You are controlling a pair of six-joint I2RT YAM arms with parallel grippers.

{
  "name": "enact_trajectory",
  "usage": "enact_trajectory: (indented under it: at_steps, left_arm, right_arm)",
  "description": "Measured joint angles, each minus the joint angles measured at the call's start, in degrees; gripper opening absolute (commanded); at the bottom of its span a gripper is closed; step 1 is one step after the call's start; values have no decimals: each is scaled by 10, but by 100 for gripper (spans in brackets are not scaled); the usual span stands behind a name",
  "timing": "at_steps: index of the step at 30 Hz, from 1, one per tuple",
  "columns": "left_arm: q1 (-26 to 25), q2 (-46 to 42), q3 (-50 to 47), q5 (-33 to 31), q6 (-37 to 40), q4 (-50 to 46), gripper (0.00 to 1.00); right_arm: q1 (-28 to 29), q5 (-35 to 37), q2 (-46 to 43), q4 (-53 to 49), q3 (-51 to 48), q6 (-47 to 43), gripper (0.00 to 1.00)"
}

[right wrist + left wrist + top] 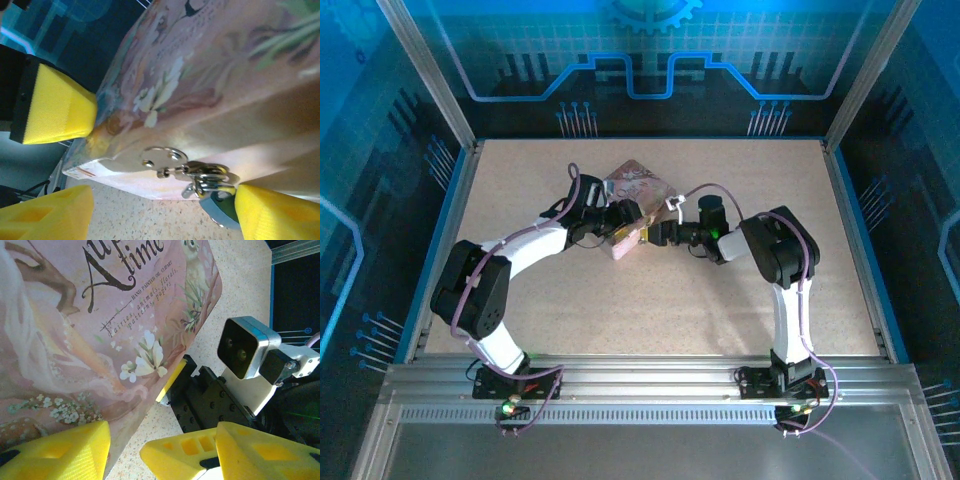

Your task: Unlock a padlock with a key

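Top view: the left gripper (pixel 620 218) and right gripper (pixel 650 235) close in from opposite sides on the pink tin (pixel 638 185), which sits mid-counter (pixel 720 310). Left wrist view: the left jaws stand apart astride the tin's near edge, one yellow finger (pixel 55 452) over the illustrated lid and the other over the counter, with the right gripper just beside the tin's wall. Right wrist view: the right jaws stand apart, and the padlock (pixel 217 214) hangs from the hasp (pixel 162 157) on the tin's side wall, its bluish body partly hidden behind one of that gripper's fingers.
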Motion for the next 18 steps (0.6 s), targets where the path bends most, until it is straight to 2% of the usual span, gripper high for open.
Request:
enact_trajectory:
  at_steps: [18]
  left_arm:
    - [0,0,0,0,0,0,58]
  right_arm:
    - [-1,-21,8,54,-21,5,59]
